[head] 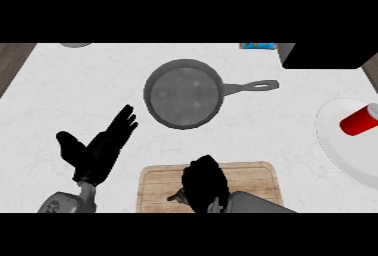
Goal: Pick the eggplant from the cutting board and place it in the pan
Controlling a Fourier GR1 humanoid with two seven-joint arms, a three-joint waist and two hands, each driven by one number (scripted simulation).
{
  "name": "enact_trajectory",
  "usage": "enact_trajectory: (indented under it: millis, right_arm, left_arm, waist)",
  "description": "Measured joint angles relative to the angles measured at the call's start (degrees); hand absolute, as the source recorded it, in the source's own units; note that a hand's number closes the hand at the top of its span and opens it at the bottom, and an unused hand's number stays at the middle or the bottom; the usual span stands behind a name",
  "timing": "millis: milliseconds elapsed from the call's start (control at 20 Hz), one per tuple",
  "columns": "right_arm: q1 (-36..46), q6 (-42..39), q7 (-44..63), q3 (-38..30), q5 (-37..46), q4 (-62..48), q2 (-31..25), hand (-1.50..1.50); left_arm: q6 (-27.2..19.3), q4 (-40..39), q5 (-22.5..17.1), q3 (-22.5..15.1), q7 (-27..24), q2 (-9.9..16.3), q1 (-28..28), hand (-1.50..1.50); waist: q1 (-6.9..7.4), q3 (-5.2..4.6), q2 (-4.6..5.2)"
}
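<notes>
The white table [66,100] fills the frame. A white plate [341,150] at the right edge carries a red can [359,121]. The grey pan [184,93] sits upper centre, handle pointing right. The cutting board [247,180] lies bottom centre; over it the right hand [204,182] curls down, hiding the eggplant, so a grasp cannot be told. The left hand [100,147] rests lower left, fingers straight.
</notes>
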State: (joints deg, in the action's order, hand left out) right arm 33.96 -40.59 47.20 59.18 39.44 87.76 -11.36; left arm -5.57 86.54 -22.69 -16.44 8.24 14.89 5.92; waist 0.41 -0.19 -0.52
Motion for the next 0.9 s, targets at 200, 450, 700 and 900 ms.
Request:
enact_trajectory:
  millis: [200,450,700,900]
  right_arm:
    - [-2.98,8.83,-2.23,4.75,3.38,4.63,6.67,1.50]
    - [-3.64,21.49,-1.73,7.12,12.02,10.35,9.54,1.50]
    - [-5.90,31.77,-1.47,6.52,17.89,17.56,10.38,1.50]
    - [-7.94,39.03,-3.05,3.06,17.81,20.32,10.59,1.50]
  left_arm:
    - [0.47,0.19,0.06,0.13,-0.27,0.25,-0.68,0.00]
    - [0.00,0.60,-0.07,0.74,0.81,0.08,0.00,0.00]
    - [0.40,2.02,0.13,0.63,0.52,0.23,-1.79,0.00]
    - [0.18,1.63,0.15,1.17,0.93,-0.25,-0.82,0.00]
  waist:
    - [0.13,0.19,0.23]
    - [-0.41,0.27,0.21]
    - [-0.50,0.27,0.24]
    - [-0.62,0.26,0.47]
